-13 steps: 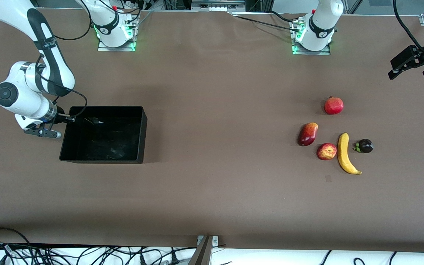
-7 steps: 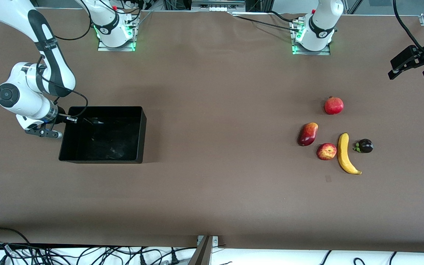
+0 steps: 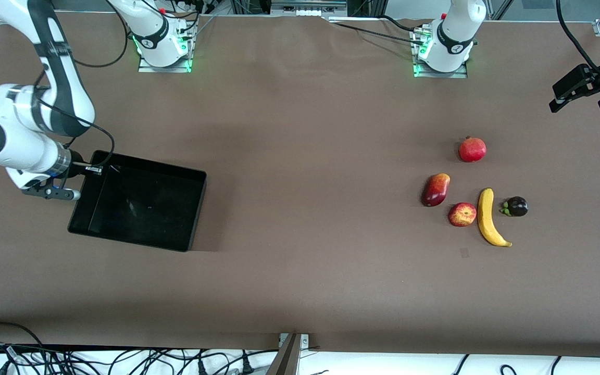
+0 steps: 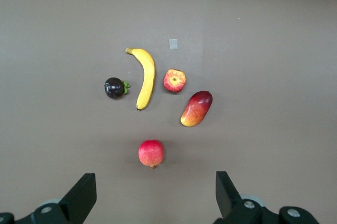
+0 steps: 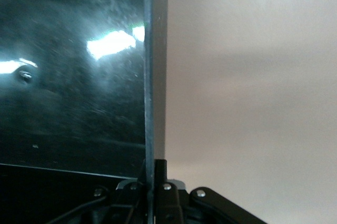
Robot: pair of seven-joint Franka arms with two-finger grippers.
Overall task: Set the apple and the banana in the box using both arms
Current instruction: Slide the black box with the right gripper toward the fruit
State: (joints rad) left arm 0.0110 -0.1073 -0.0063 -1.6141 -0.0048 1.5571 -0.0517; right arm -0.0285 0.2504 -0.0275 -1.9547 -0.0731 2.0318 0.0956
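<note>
The right gripper (image 3: 78, 179) is pressed together on the end wall of the box (image 3: 144, 200), the wall toward the right arm's end of the table; the right wrist view shows the thin black wall (image 5: 149, 76) running straight into the closed jaws. Compared with a second ago, when those jaws stood apart around the same wall, the box is now skewed on the table and its gripped end appears raised, while its other end wall still seems to rest on the surface. The tray is thus secured and beginning to be carried or dragged, probably toward the fruit.

The box is empty. Well apart from it, toward the left arm's end of the table, lie the apple (image 3: 462, 214) and, just beside it, the banana (image 3: 489, 217), both untouched; a pomegranate (image 3: 472, 149), a mango (image 3: 436, 189) and a dark mangosteen (image 3: 516, 207) lie near them.

The left gripper (image 3: 581, 94) waits with fingers spread, high over the table's edge above the fruit group.
</note>
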